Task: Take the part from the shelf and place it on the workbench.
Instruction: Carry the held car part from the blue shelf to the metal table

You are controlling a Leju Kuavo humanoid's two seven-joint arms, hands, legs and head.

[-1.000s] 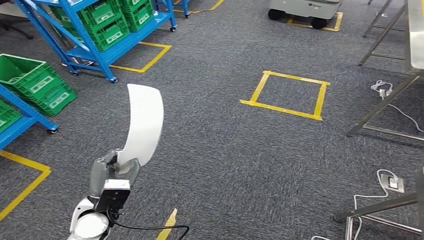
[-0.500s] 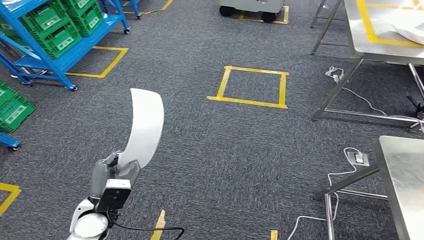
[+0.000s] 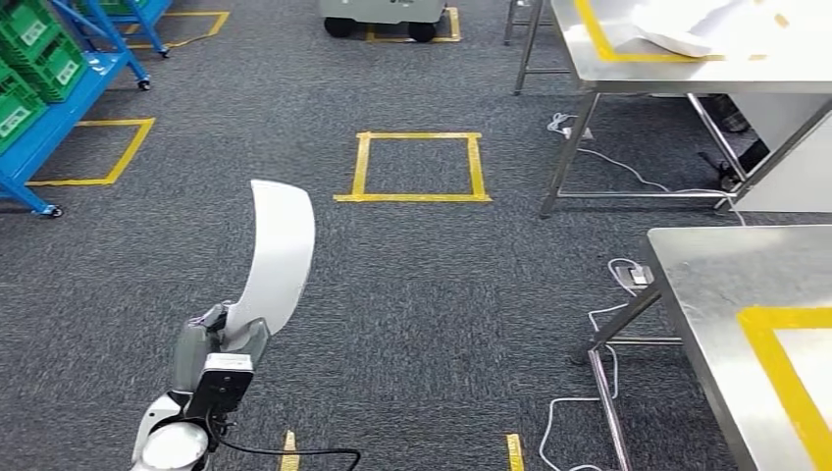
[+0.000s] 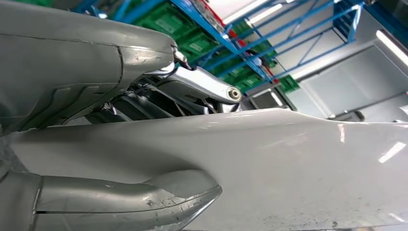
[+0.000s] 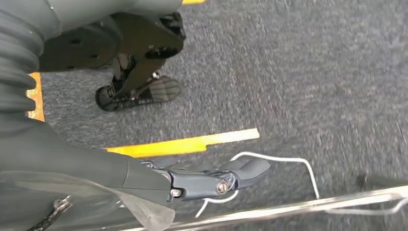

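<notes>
A long curved white part [image 3: 278, 260] stands upright in my left hand [image 3: 218, 340], which grips its lower end, low on the left of the head view. Up close, the left wrist view has the white part [image 4: 269, 163] clamped between the grey thumb [image 4: 144, 199] and the darker fingers [image 4: 192, 89]. A steel workbench [image 3: 721, 294] with a yellow tape outline lies at the right. My right hand [image 5: 211, 180] hangs over the carpet with its fingers stretched out and nothing in them.
A second steel table [image 3: 628, 74] with a white part [image 3: 687, 29] on it stands at the back right. Blue shelves with green crates [image 3: 39, 69] are at the far left. A yellow floor square [image 3: 417, 167] marks the carpet; cables [image 3: 608, 324] trail under the tables.
The whole view has swung right: shelves slid off to the left, and the steel tables came into view at the right. My left hand still holds the white part the same way.
</notes>
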